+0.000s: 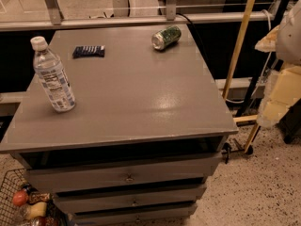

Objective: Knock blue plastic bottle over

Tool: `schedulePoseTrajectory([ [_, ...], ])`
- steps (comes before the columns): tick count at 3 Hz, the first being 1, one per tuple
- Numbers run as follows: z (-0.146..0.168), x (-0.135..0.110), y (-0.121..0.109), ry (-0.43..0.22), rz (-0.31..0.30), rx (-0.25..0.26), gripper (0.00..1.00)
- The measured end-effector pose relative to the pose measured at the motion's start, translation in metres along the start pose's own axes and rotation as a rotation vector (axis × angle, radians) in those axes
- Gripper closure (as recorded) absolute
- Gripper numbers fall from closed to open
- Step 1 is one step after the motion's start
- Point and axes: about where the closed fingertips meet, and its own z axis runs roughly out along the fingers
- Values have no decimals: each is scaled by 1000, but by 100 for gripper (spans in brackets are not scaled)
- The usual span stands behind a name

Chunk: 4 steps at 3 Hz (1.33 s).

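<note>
Blue plastic bottle [53, 76] stands at the table's near left; our gripper [281, 95] hangs off the right edge.

The gripper sits beside the grey table [141, 102], well apart from everything on it, and we cannot tell whether it is open or closed. Farther in, a green can [166, 36] lies on its side at the far right, and a dark packet [88, 51] lies at the far left. We judge the bottle light, thin-walled and slick, tall on a narrow base. A push high up near the white cap [39, 43] should topple it, while a low one may only slide it. We cannot read the print on the blue-and-white label [57, 86], nor the can's brand.
</note>
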Motion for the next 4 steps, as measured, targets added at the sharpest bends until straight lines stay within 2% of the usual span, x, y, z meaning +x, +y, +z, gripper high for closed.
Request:
schedulePoseTrajectory([
  [1,0,0,0,0,0,0,0],
  [2,6,-20,-7,-58,19,11,0],
  [3,16,-81,-13,-200,-56,-3,0],
  [4,27,-159,-2,-421,-165,-63,0],
])
